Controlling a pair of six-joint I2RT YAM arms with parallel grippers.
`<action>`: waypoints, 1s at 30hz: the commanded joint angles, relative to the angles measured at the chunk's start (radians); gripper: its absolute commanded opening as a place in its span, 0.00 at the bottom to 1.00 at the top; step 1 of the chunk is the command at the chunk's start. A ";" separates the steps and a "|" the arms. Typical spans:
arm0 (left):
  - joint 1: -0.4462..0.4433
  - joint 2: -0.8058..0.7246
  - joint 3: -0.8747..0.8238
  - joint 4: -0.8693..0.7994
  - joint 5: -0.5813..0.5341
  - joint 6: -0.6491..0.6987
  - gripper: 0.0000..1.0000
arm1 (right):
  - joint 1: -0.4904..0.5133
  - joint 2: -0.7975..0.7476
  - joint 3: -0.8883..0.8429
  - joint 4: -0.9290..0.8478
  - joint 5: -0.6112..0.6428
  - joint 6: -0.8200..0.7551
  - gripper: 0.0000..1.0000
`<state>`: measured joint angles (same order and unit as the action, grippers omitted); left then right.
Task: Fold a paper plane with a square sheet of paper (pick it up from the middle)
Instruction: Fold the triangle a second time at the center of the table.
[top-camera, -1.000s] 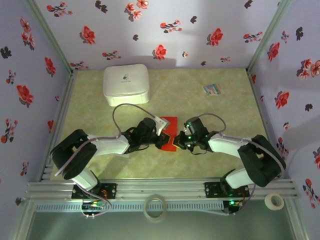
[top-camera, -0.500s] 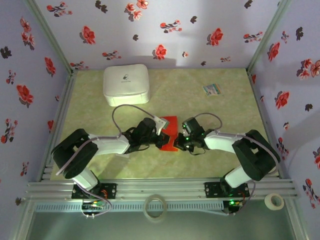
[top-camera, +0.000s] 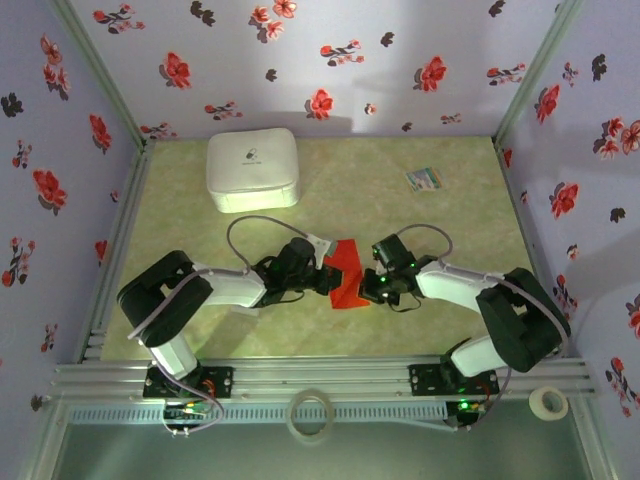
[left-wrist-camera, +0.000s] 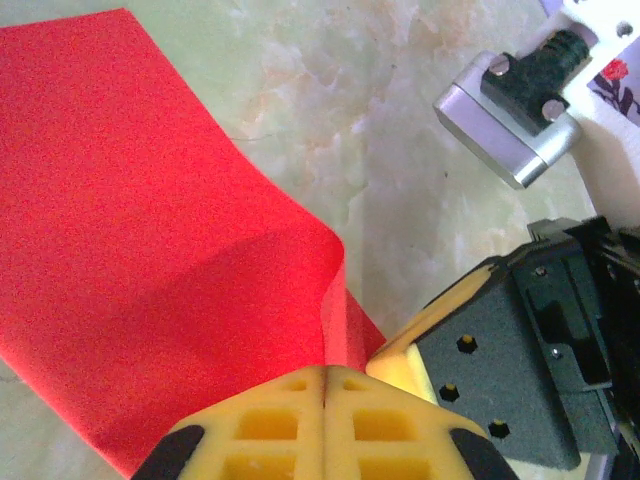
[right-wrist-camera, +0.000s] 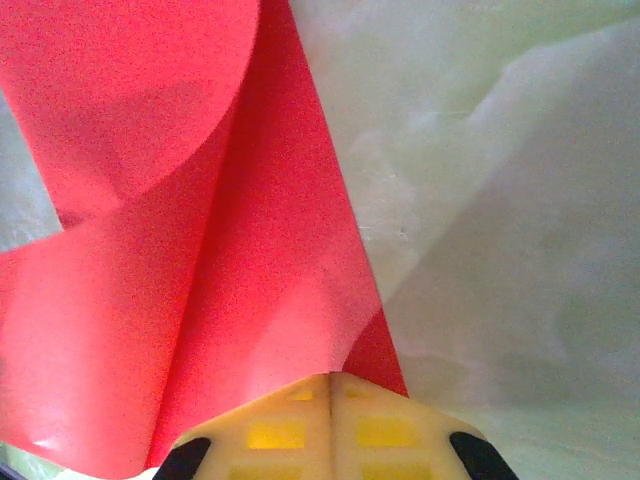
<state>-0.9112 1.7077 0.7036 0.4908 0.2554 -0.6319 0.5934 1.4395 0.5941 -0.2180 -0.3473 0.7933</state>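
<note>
Left pincer (left-wrist-camera: 325, 380), right pincer (right-wrist-camera: 332, 385) each clamped on red sheet (top-camera: 346, 272) edge; white box (top-camera: 252, 168) well apart.

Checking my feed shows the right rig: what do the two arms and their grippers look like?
Both the left arm and right arm have white links, bulky black joints and a thin grey cable looping over the wrist. The left gripper and right gripper have yellow plastic fingers with square recesses and black corners.
</note>
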 joint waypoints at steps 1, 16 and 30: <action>0.003 0.027 -0.016 0.069 0.011 -0.049 0.00 | -0.005 -0.029 -0.018 0.024 -0.015 0.014 0.07; 0.001 0.033 -0.011 0.083 0.011 -0.055 0.00 | -0.003 0.004 -0.097 0.357 -0.076 0.209 0.08; 0.016 0.026 0.027 -0.048 -0.010 0.045 0.00 | -0.012 0.034 -0.111 0.179 0.011 0.095 0.03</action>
<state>-0.9081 1.7336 0.6991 0.5076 0.2546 -0.6460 0.5926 1.4731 0.4866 0.1207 -0.3912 0.9592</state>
